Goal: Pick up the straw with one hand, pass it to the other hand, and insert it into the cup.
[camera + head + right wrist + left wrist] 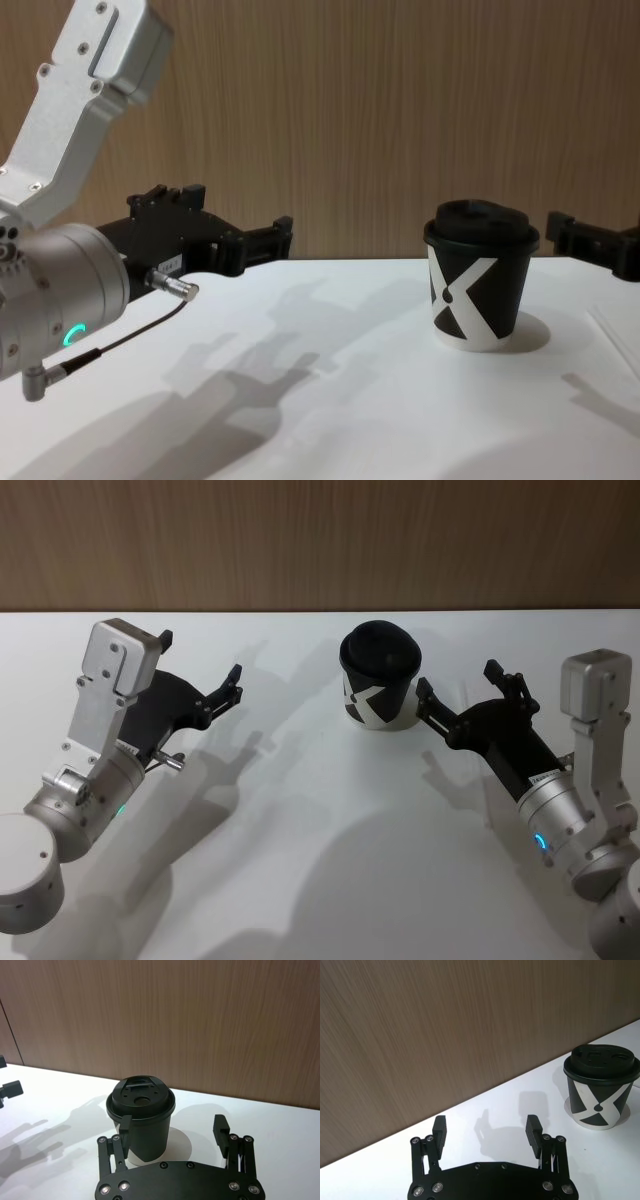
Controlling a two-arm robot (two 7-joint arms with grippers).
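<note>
Lidded cup (380,685) upright on white table (300,830) toward 12 o'clock, left gripper (200,658) at its 9 o'clock, jaws spread, empty, right gripper (457,678) close at its 3 o'clock, likewise spread, empty

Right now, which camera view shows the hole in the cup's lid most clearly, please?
The right wrist view: it looks down onto the lid of the cup, with its round hole visible. The left wrist view shows the lid top obliquely; the head view, a dark dome; the chest view sees it side-on.
</note>
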